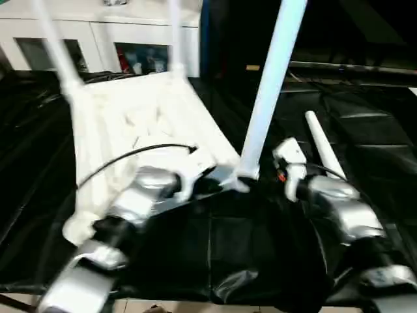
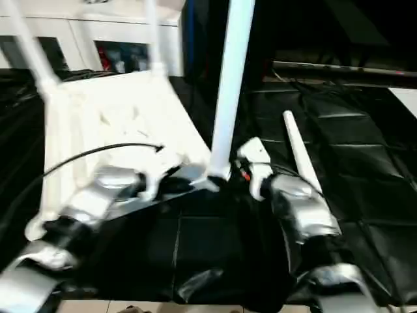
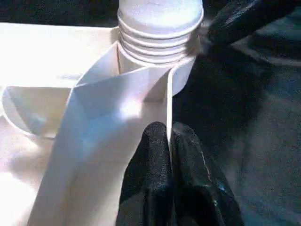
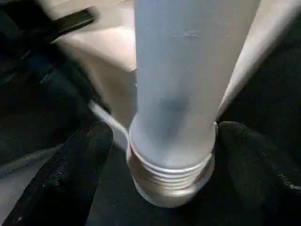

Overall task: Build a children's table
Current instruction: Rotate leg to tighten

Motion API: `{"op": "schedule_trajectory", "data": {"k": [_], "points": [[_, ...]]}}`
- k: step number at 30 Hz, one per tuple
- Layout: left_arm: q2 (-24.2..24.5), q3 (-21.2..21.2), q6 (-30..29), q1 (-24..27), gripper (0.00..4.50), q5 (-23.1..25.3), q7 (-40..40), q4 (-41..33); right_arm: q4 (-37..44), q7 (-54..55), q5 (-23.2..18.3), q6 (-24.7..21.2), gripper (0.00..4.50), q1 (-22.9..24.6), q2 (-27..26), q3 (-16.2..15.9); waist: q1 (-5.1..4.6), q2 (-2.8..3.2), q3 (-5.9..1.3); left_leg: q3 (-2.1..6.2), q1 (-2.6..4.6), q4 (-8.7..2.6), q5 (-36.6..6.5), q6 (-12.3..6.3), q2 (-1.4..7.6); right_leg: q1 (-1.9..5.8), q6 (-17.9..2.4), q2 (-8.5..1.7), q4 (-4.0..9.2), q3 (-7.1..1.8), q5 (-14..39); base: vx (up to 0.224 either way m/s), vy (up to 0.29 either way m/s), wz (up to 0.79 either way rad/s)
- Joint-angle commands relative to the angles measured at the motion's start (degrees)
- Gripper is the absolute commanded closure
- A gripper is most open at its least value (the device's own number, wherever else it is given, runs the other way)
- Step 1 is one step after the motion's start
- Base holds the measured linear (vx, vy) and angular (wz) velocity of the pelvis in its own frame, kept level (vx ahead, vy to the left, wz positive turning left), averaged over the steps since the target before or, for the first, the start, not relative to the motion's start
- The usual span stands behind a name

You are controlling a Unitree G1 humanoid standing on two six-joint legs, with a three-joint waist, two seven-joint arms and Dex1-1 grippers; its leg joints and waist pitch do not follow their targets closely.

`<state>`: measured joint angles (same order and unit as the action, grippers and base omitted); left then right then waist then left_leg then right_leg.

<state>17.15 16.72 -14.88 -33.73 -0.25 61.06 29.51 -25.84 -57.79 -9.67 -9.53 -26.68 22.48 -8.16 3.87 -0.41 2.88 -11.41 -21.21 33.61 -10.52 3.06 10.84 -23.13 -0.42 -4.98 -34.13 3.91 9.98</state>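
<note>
The white tabletop (image 1: 143, 124) lies upside down on the black cloth. Two legs (image 1: 58, 52) (image 1: 174, 32) stand in its far corners. A third leg (image 1: 270, 85) stands upright in the near right corner socket (image 3: 160, 52), its threaded collar showing. My left gripper (image 3: 169, 134) is shut on the thin rim of the tabletop just beside that socket. Around the base of the same leg my right gripper (image 4: 164, 136) is open, its fingers (image 4: 80, 160) standing off on either side. Another leg (image 1: 322, 150) lies loose on the cloth to the right.
A black cloth (image 1: 247, 248) covers the work table, whose front edge runs just below my forearms. A white cabinet (image 1: 98, 32) stands behind the table. A black cable (image 1: 130, 156) arcs over my left forearm.
</note>
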Motion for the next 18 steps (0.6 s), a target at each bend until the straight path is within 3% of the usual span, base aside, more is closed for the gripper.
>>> {"op": "schedule_trajectory", "data": {"k": [1,6,14,18], "points": [[-1.5,1.2,0.5,0.0,4.5,-3.8,5.3,-3.7,1.7,-4.0,-0.9,-0.9,0.57,0.3,0.3,-2.1,0.14,-0.64,-3.62,1.06,0.9,-3.77,-10.5,-4.43,2.79,2.41,-13.0,-3.57,3.78,-2.61,12.7,0.0,0.0,0.0],[-1.1,0.9,1.7,-0.3,4.5,-3.4,6.0,-2.5,1.6,-5.4,-1.1,-1.4,0.9,-0.2,0.2,-2.4,1.22,-0.87,-3.6,0.84,0.89,-3.7,-8.8,-4.45,2.81,2.55,-13.9,-3.69,3.43,-2.67,10.6,0.0,0.0,0.0],[-1.0,0.6,0.9,0.2,4.5,-3.3,6.7,-3.8,1.2,-6.6,-0.5,-1.1,1.68,-0.3,0.2,-3.0,1.28,-0.98,-3.67,0.93,0.78,-3.68,-8.8,-3.83,2.71,2.64,-12.7,-3.77,3.48,-2.64,11.9,0.0,0.0,0.0],[-0.8,0.6,1.1,0.3,4.5,-3.0,6.7,-3.6,1.2,-6.7,-0.5,-1.0,1.73,-0.1,0.3,-3.2,1.31,-0.87,-3.7,0.92,0.79,-3.61,-8.4,-4.09,2.69,2.65,-13.0,-3.74,3.4,-2.62,11.3,0.0,0.0,0.0]]}}
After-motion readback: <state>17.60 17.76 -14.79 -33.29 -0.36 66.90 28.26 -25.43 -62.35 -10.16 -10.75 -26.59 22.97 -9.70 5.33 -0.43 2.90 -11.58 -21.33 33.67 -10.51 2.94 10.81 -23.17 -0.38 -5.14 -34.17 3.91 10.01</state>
